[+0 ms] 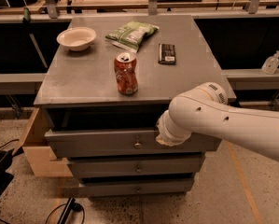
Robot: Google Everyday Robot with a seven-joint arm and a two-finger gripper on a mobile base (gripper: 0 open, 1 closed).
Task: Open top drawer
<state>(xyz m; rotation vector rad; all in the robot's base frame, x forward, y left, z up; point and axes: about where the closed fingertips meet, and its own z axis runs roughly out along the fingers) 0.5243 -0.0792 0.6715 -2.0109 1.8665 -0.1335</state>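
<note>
The top drawer point(97, 143) is a wide grey front just under the grey cabinet top, with a small round metal knob point(138, 144) at its centre. It stands partly pulled out, with a dark gap above its front edge, and its inside is in shadow. My gripper point(163, 135) is at the end of the white arm point(223, 122), against the drawer front's upper edge just right of the knob. The wrist hides most of it.
On the cabinet top point(83, 78) stand a red soda can point(125, 73), a white bowl point(76, 37), a green snack bag point(131, 32) and a dark bar point(167, 53). Two narrower drawers point(106, 165) lie below. A wooden box point(36, 146) sits at the left, a bottle point(271, 62) on the right ledge.
</note>
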